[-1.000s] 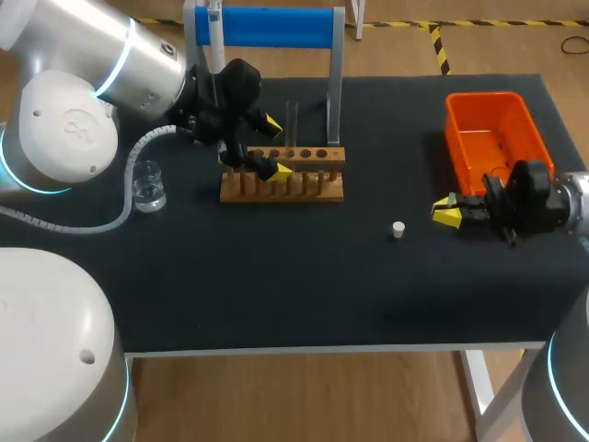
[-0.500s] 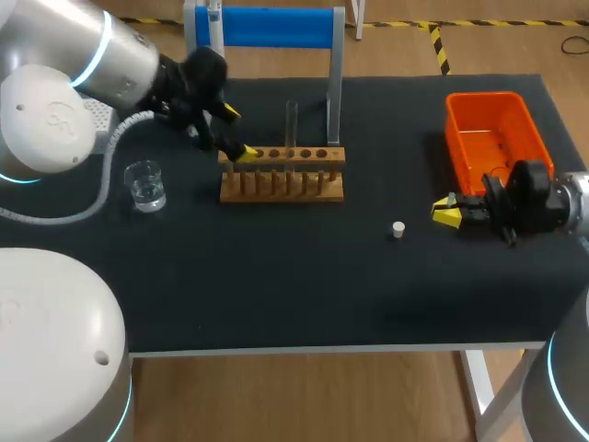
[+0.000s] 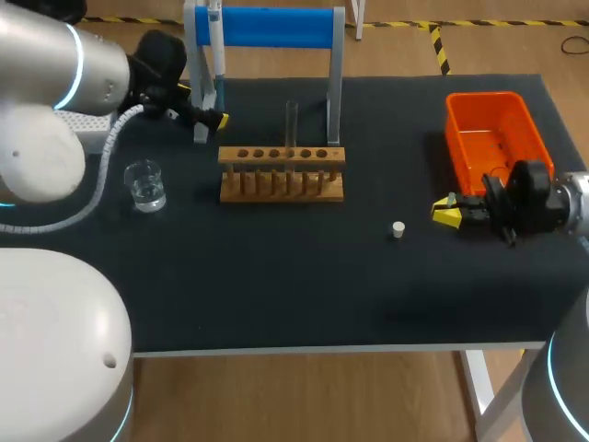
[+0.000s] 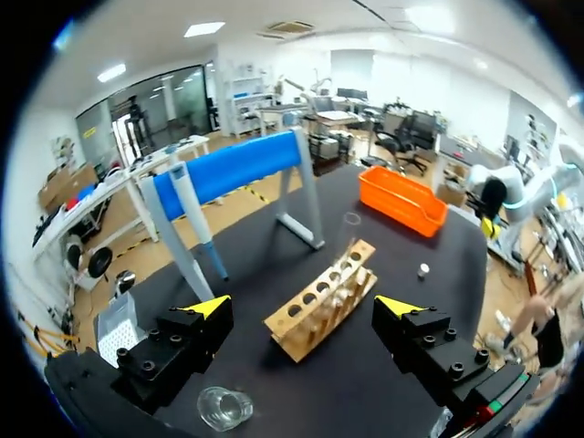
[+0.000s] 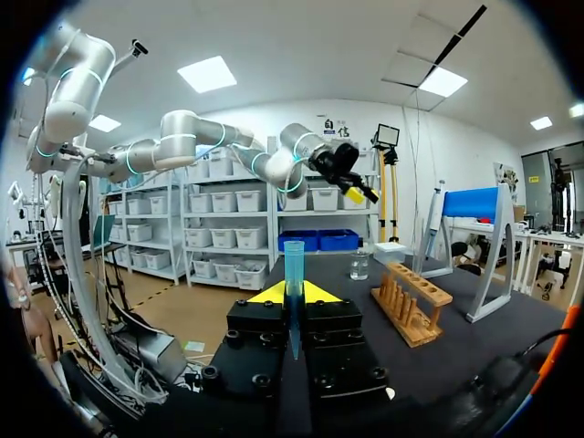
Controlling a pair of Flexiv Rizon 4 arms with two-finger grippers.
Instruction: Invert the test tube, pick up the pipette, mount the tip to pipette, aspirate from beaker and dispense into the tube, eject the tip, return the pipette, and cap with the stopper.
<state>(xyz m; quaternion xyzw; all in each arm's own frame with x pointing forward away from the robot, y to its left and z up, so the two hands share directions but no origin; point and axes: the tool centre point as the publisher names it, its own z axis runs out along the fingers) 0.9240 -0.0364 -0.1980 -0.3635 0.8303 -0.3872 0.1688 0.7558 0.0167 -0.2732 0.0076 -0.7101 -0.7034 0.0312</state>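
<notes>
1. Change. Over the last second the left gripper has drawn back from the left end of the wooden rack toward 10 o'clock. It now hangs beside the left post of the blue-barred stand. The right arm and the objects on the table have kept their places.
2. Left gripper. The fingers stand wide apart and hold nothing. In the left wrist view the rack lies ahead, between the two yellow tips.
3. Right gripper. It sits at 3 o'clock from the rack, well apart from it and just beside the near end of the orange bin. The fingers are closed together on a blue pipette tip, which stands up between them in the right wrist view.
4. Test tube. Clear, it stands upright in a hole near the middle of the rack. Which end is uppermost cannot be told.
5. Pipette. It hangs at the left end of the stand, at 11 o'clock from the rack. It is ahead of the left gripper and apart from it.
6. Beaker. Clear glass, it stands on the black table at 9 o'clock from the rack, near it.
7. Stopper. Small and white, it rests on the table at 4 o'clock from the rack, between the rack and the right gripper.
8. Orange bin. It stands at 2 o'clock from the rack, well apart from it.
</notes>
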